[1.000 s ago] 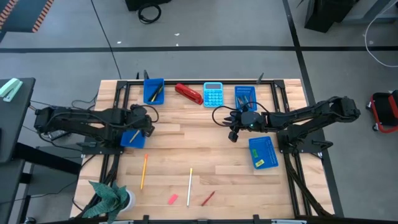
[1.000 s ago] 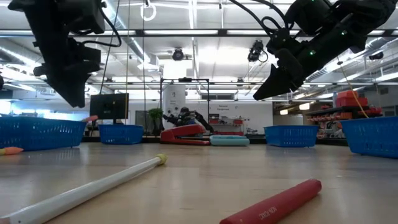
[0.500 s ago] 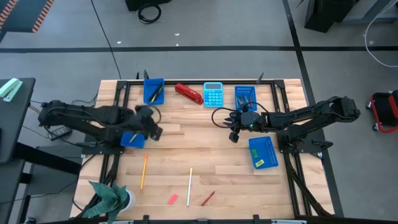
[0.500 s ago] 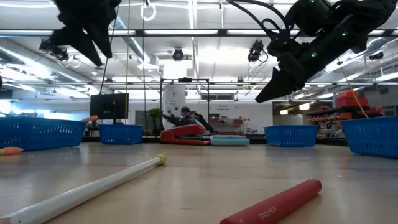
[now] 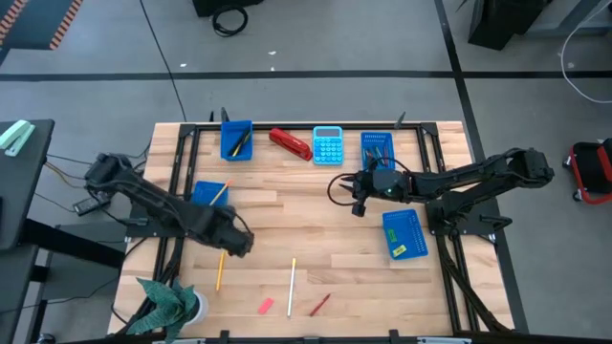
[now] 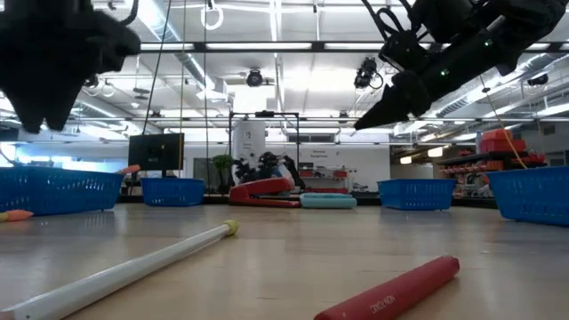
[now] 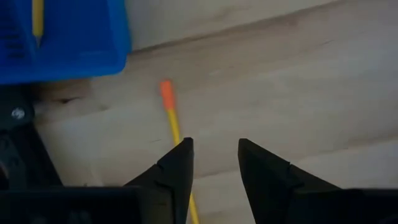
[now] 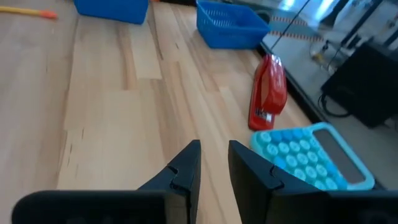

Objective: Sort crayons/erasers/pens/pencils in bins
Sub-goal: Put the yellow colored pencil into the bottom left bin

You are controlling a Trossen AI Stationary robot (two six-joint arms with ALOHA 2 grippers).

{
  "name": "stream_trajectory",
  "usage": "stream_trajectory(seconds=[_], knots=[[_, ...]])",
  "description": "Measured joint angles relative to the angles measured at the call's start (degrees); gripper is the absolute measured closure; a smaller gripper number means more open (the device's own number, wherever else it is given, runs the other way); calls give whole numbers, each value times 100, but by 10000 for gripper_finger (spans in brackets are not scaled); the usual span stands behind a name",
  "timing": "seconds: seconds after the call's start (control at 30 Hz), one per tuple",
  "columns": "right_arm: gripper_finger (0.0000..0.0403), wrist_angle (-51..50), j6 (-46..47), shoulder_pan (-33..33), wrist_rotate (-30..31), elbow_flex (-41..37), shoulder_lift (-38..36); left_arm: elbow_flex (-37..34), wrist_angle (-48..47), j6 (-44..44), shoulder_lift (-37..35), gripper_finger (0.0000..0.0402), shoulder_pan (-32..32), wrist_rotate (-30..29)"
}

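Left pincer (image 7: 214,163), fingers spread and empty, hung over the long thin orange-yellow pencil (image 5: 221,264) lying near the surface's left edge; risk judged: one fingertip landing on the shaft, rolling it away; right pincer (image 5: 357,199), slightly parted, waited mid-surface.

Count from above: four blue bins (image 5: 403,234), one red stapler (image 5: 289,143), one calculator (image 5: 328,145). Loose on my bench (image 5: 316,205): two pencils (image 5: 221,263), one red crayon (image 5: 319,304), one pink eraser (image 5: 266,306). One yellow eraser (image 5: 399,251) binned.
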Motion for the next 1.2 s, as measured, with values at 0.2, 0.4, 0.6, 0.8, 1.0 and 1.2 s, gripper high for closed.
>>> stream_trajectory(seconds=[0.2, 0.4, 0.6, 0.8, 1.0, 1.2], knots=[[315, 346, -152, -4, -2, 0, 0, -315, 248, -381, 631, 257, -158, 284], [315, 359, -171, -4, -2, 0, 0, -1138, 1568, -248, 712, 260, -153, 835], [315, 356, -211, -4, -2, 0, 0, -1714, 2126, -255, 670, 296, -149, 782], [315, 356, -211, -6, -2, 2, 0, -1788, 2310, -157, 669, 337, -142, 836], [315, 377, -272, -7, -4, 4, 0, -1491, 2174, 460, 719, 386, -142, 814], [315, 378, -321, -7, -3, 7, 0, -785, 1812, 1407, 725, 386, 42, 844]])
